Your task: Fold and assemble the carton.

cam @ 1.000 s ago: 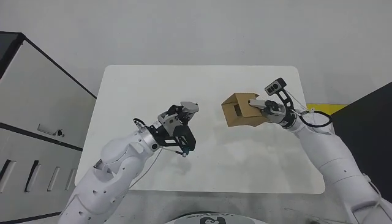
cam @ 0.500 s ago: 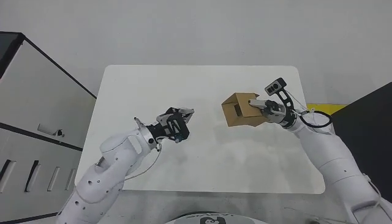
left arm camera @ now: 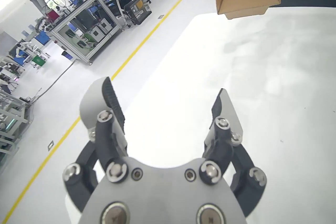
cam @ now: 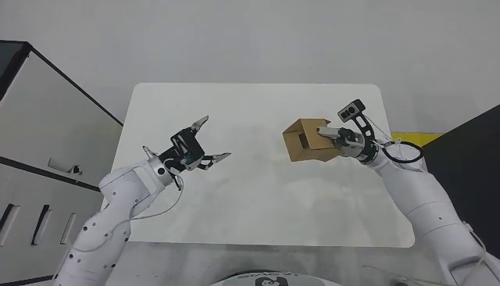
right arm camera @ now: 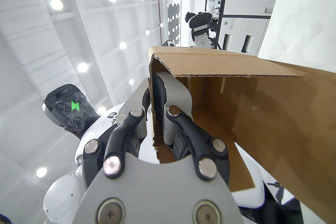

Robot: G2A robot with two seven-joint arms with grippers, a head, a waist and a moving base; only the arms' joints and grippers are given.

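The carton is recorded right of centre in the top view, over the white table, with its open end turned toward the left of the frame. One cardboard wall is pinched by the right gripper, with one finger inside the carton and one outside, as seen in the right wrist view. The left gripper is held left of centre, well apart from the carton, its fingers spread wide.
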